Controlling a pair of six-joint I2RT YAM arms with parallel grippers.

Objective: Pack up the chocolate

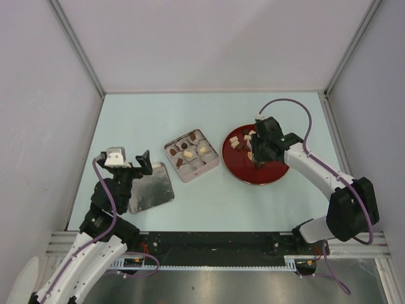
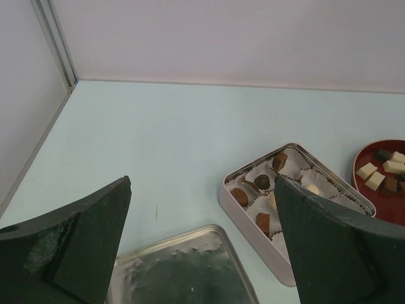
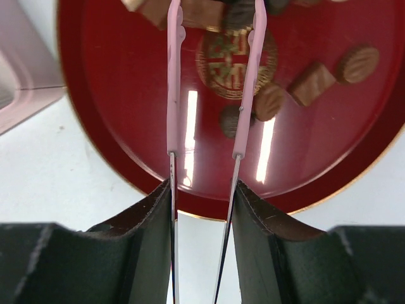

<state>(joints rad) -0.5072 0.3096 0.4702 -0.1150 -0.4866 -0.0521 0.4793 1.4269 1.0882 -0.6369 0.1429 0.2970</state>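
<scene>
The chocolate is small dark, reddish-brown and cream chunks. Some lie on the red plate (image 1: 273, 172), such as a brown piece (image 3: 312, 82). Others sit in the paper cups of the square tin (image 1: 217, 162). My right gripper (image 1: 261, 151) is over the plate (image 3: 114, 114), shut on pink-tipped tweezers (image 3: 173, 82). The tweezer arms stand apart, and their tips reach the top edge of the wrist view beside a brown chunk (image 3: 209, 12). My left gripper (image 1: 140, 163) is open and empty over the tin's lid (image 1: 152, 189), left of the tin (image 2: 253, 235).
The silver lid (image 2: 183, 272) lies flat below my left gripper (image 2: 202, 190). The left wrist view shows chocolates in the tin (image 2: 240, 196) and cream pieces (image 2: 367, 171) on the plate (image 2: 387, 208). Grey walls enclose the pale table on three sides.
</scene>
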